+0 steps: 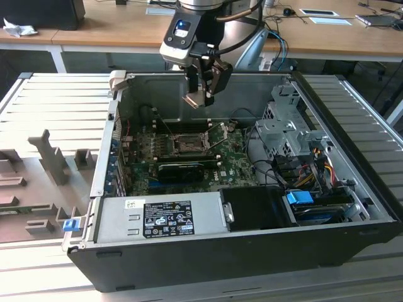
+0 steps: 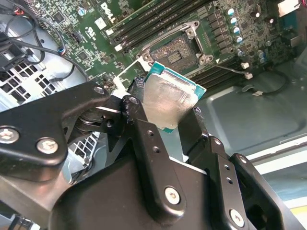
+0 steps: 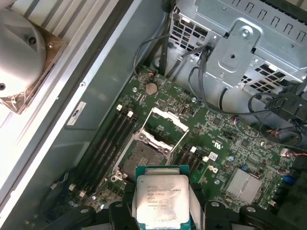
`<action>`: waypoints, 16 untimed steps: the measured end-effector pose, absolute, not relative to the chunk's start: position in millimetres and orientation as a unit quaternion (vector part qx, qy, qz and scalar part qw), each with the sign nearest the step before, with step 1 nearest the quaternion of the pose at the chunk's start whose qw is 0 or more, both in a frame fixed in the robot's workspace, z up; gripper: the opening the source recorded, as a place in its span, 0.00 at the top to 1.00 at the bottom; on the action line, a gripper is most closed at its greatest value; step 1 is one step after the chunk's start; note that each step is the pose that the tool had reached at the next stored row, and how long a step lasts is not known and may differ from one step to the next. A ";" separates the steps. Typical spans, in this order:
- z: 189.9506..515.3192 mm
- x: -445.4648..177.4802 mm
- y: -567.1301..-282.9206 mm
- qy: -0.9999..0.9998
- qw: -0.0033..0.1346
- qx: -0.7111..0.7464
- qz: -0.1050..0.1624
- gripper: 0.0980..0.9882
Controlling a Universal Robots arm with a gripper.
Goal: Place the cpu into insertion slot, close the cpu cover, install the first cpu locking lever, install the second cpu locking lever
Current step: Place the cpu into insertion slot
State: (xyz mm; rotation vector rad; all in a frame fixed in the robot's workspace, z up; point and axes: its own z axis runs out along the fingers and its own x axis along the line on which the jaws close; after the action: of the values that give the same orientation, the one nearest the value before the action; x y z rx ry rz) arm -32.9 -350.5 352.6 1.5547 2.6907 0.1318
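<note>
My gripper (image 1: 200, 94) hangs above the open computer case, shut on the cpu (image 1: 192, 100), a small square chip with a silver top and green edge. In both wrist views the cpu (image 2: 170, 98) (image 3: 160, 199) sits clamped between the two black fingers (image 2: 136, 112), tilted and well above the board. The insertion slot (image 1: 186, 145) (image 2: 175, 50) (image 3: 143, 158) lies bare on the green motherboard (image 1: 236, 167), below and ahead of the chip. The cpu cover (image 3: 167, 125) stands swung up beside the slot. Thin wire locking levers (image 1: 217, 130) stick up next to the socket.
A grey power supply (image 1: 157, 217) fills the case's near side. A metal drive cage (image 1: 283, 126) and bundled cables (image 1: 302, 170) crowd the exterior view's right. A black ribbed block (image 1: 182, 168) sits near the socket. Grey fixtures (image 1: 50, 157) stand outside the case on the exterior view's left.
</note>
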 end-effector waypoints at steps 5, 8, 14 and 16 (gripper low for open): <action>352.4 -32.9 -350.4 0.858 0.016 0.512 0.042 0.52; 351.8 -32.9 -350.4 0.852 0.017 0.522 0.042 0.52; 346.5 -33.2 -350.4 0.831 0.018 0.554 0.041 0.52; 345.7 -33.2 -350.4 0.829 0.018 0.557 0.041 0.52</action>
State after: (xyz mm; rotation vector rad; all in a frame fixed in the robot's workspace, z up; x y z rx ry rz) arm -33.2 -350.4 345.7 1.7306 2.5744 0.1280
